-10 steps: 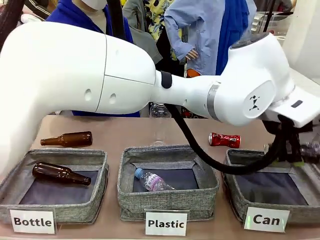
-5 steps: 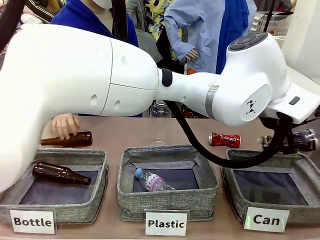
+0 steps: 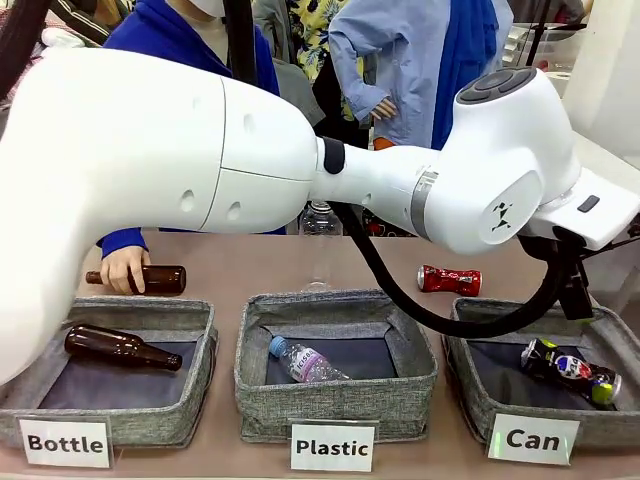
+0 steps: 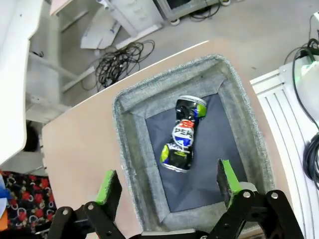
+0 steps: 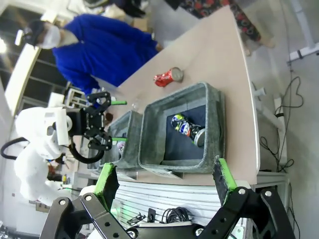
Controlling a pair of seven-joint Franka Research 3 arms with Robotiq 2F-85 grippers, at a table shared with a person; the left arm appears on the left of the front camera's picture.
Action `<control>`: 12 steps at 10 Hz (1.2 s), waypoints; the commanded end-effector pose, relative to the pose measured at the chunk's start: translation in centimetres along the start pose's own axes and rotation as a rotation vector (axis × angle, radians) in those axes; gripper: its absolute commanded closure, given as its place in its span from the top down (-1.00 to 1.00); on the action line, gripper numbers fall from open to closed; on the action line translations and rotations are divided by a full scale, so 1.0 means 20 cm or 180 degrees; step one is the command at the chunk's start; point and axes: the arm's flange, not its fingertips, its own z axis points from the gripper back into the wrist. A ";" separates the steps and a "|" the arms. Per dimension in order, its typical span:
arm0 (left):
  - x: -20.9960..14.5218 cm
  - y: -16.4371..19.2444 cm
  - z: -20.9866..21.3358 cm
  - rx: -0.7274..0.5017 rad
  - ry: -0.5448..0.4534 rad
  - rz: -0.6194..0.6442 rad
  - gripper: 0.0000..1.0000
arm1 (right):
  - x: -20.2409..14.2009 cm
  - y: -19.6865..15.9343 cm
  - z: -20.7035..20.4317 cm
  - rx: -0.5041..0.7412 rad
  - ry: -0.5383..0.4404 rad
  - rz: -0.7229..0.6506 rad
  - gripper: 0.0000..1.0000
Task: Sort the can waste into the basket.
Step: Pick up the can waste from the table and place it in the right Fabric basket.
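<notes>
Black printed drink can [image 3: 570,371]: on its side inside the grey woven "Can" basket [image 3: 468,395].
Crushed shiny red can [image 3: 449,280]: on the surface [image 3: 250,268], just behind the basket.
Left claw [image 4: 167,184]: wide apart, empty, above the basket.
Right claw [image 5: 165,178]: wide apart, empty.

Bright even light; wrist views seemingly edge-warped.

Bare desk [image 3: 230,270] lies all round the red can [image 3: 449,280] (clear from above, I'd say). My left arm [image 3: 380,185] and its hanging cable [image 3: 460,333] cross just in front, above the far wall of the basket [image 3: 462,372].
</notes>
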 end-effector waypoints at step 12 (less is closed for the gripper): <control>-0.69 -0.34 0.78 -0.0090 -0.0294 0.1149 1.00 | 0.12 0.57 -0.81 0.0050 0.0802 0.0281 1.00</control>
